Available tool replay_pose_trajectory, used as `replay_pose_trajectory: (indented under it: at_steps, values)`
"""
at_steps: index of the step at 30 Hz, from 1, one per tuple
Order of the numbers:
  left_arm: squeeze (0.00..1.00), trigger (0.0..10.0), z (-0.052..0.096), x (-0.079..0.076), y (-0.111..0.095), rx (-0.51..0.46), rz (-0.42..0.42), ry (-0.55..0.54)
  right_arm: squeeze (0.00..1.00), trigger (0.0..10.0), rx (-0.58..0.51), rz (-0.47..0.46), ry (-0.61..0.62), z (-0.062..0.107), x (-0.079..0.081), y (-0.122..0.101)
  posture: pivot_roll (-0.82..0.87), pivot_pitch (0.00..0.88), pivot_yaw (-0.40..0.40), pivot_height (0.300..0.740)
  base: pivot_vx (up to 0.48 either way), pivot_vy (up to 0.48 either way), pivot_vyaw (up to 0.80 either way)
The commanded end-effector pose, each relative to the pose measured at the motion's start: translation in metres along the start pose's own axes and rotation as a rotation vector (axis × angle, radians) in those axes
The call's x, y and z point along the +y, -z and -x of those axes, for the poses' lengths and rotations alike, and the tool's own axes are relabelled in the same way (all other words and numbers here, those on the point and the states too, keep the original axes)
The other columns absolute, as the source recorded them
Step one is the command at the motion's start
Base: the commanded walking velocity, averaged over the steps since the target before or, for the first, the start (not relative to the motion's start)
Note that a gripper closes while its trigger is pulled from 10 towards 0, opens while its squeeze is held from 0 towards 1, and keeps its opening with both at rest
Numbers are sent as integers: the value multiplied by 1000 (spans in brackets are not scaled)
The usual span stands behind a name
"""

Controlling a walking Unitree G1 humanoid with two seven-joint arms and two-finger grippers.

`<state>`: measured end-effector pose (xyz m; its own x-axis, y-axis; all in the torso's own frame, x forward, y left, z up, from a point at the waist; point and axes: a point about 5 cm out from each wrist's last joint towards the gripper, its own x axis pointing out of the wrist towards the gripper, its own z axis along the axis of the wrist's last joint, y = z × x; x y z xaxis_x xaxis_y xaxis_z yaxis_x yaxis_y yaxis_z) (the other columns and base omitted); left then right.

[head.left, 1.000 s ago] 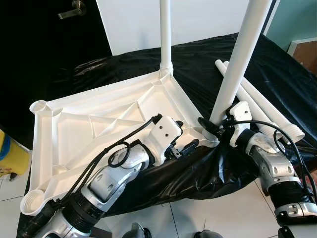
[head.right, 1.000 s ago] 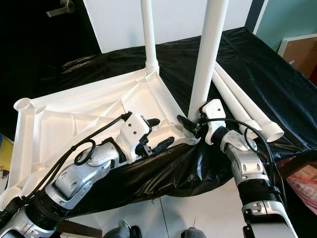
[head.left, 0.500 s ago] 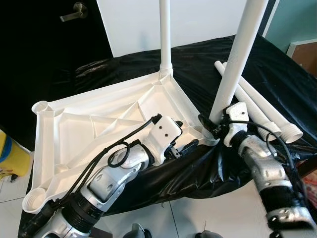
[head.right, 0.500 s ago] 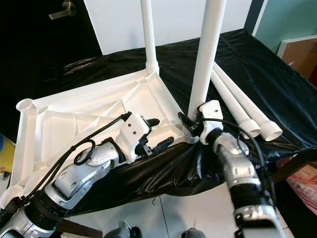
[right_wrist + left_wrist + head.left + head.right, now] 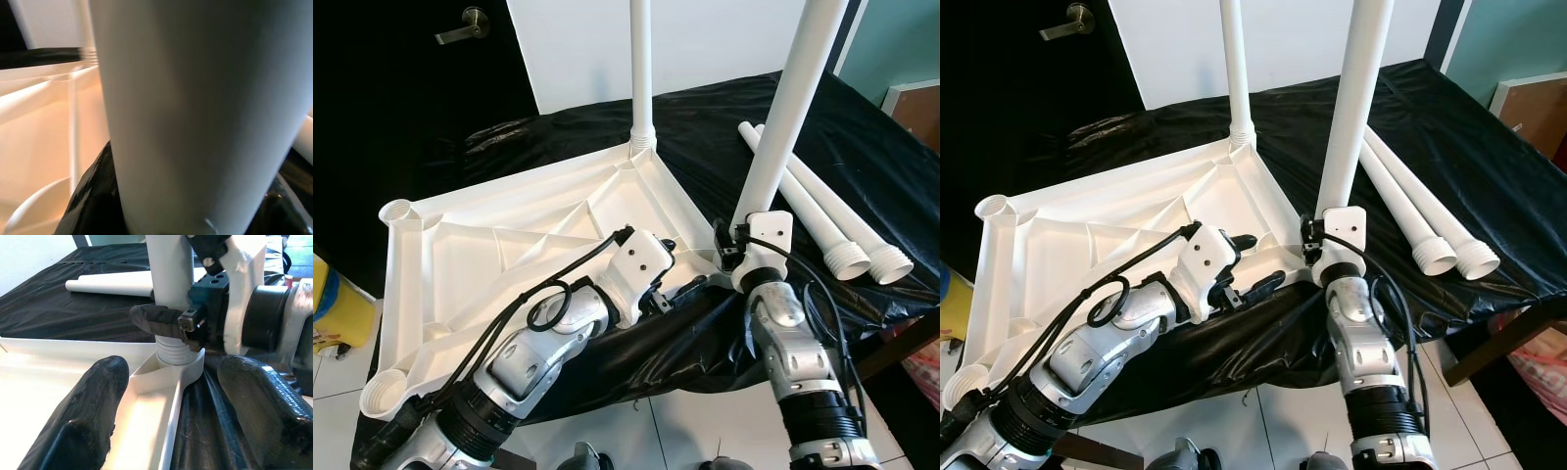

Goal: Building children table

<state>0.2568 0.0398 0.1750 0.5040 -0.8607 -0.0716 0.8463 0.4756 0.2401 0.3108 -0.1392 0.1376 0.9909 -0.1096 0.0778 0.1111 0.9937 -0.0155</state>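
A white plastic tabletop (image 5: 509, 230) lies upside down on a black-covered surface. One white leg (image 5: 641, 69) stands upright in its far corner. A second, thicker-looking leg (image 5: 783, 108) stands in the near right corner socket (image 5: 171, 355), and my right gripper (image 5: 734, 245) is shut on its base. My left gripper (image 5: 680, 272) is open, its fingers (image 5: 93, 416) straddling the tabletop's near rim just beside that socket. Two loose legs (image 5: 822, 211) lie on the cloth to the right.
Two empty corner sockets (image 5: 396, 211) (image 5: 380, 394) sit on the tabletop's left side. The black cloth (image 5: 705, 333) drapes over the near edge above white floor tiles. A dark door (image 5: 411, 88) is behind, a yellow object (image 5: 333, 304) at left, wooden furniture (image 5: 915, 98) at right.
My right arm has swung from the right side round to the near side of the leg, still holding its base. The leg stays upright; the left arm has not moved.
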Motion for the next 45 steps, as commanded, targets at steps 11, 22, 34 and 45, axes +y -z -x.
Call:
replay_pose_trajectory:
  at_steps: [11,22,34,45]
  values:
    - [0,10000,0,-10,4,5,5,160,0,10000,105,-43,135,12,-4,19,-93,65,58,740,0,0,0]
    - [0,10000,2,-9,5,9,1,157,0,10000,71,-56,125,11,-2,12,-92,58,61,740,0,0,0]
    - [0,10000,3,-8,5,12,-2,157,1000,10000,4,-40,5,9,-10,3,-91,58,61,740,0,0,0]
    - [0,10000,3,-7,4,13,-2,159,0,10000,0,-3,-371,3,-21,-2,-96,63,67,740,0,0,0]
